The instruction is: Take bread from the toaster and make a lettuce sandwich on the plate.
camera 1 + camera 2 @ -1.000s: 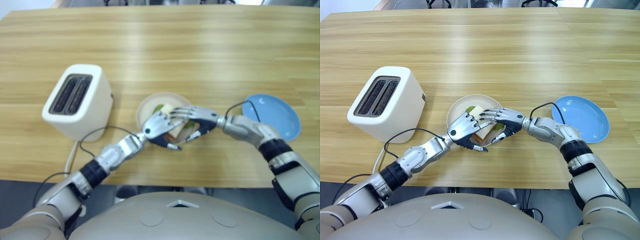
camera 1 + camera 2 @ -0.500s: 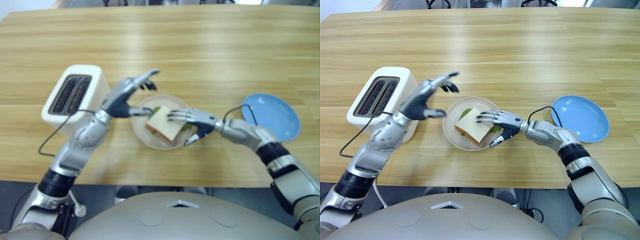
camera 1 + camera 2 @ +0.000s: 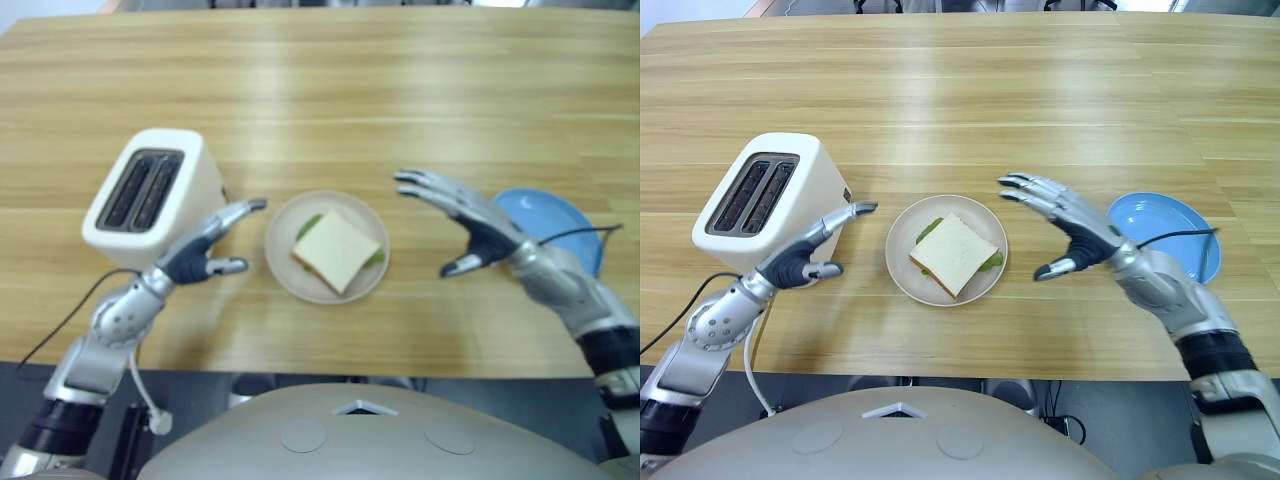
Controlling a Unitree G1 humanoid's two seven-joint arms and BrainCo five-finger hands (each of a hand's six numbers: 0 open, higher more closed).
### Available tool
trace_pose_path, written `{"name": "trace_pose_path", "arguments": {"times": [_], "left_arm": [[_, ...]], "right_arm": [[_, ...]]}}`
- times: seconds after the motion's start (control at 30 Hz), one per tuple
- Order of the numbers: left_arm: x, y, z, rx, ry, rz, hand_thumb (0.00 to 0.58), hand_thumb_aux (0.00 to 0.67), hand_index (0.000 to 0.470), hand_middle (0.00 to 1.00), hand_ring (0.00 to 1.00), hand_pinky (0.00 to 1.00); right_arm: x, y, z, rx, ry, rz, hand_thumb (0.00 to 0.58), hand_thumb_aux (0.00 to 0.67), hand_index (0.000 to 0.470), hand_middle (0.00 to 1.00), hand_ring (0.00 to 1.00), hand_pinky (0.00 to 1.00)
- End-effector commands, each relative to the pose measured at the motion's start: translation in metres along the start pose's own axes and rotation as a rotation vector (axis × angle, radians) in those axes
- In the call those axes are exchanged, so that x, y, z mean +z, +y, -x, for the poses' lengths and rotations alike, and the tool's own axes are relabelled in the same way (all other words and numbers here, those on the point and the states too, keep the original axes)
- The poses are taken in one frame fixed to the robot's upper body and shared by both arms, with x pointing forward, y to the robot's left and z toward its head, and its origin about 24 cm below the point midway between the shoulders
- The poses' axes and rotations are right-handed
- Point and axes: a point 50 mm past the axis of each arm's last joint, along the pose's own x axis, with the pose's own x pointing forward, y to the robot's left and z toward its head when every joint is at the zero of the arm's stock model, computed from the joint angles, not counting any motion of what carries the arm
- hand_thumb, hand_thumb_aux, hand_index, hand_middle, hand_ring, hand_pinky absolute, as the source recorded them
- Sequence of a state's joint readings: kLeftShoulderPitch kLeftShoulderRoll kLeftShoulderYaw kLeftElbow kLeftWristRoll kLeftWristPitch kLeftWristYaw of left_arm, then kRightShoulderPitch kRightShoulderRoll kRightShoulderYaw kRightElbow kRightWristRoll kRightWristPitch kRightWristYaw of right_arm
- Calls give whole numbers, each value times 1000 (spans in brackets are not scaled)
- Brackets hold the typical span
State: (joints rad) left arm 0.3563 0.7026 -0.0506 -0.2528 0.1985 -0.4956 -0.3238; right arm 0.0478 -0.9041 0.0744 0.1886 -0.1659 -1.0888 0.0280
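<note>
On the light wooden bench (image 3: 1040, 100), white two-slot toaster (image 3: 770, 205) at left, round beige plate (image 3: 902, 268) at centre bearing a square white-bread sandwich (image 3: 955, 253) edged with green lettuce (image 3: 928, 230). Flanking the plate without touching it, left hand (image 3: 805, 258) and right hand (image 3: 1065, 220), fingers spread, holding nothing.

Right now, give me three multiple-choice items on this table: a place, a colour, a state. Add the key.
1. The sandwich lies: A) in a bowl B) on the cream plate C) on a tray.
2. The empty plate is: A) blue B) red C) green.
3. The left robot hand and right robot hand are: A) open, holding nothing B) gripping bread C) pressing the sandwich.
Key: 1 B, the plate rings it; 2 A, it shows blue; 3 A, fingers spread, apart from the sandwich.
</note>
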Motion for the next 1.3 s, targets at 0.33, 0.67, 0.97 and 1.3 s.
{"name": "trace_pose_path", "arguments": {"times": [0.33, 0.67, 0.97, 1.3], "left_arm": [[-18, -64, 21, -361, 25, -15, 580, 670, 460, 1000, 1000, 1000], [-44, -78, -21, -287, -3, -227, 580, 670, 460, 1000, 1000, 1000], [-52, -76, -59, -113, -44, -292, 580, 670, 460, 1000, 1000, 1000], [-59, -65, -80, 22, -54, -311, 580, 670, 460, 831, 831, 831]], "right_arm": [[-1, 90, 46, 595, 250, -371, 580, 670, 460, 1000, 1000, 1000], [-10, 143, 13, 646, 189, -384, 580, 670, 460, 1000, 1000, 1000], [-29, 158, 3, 610, 239, -276, 580, 670, 460, 988, 988, 988], [-43, 140, -11, 464, 242, -171, 580, 670, 460, 945, 945, 945]]}}
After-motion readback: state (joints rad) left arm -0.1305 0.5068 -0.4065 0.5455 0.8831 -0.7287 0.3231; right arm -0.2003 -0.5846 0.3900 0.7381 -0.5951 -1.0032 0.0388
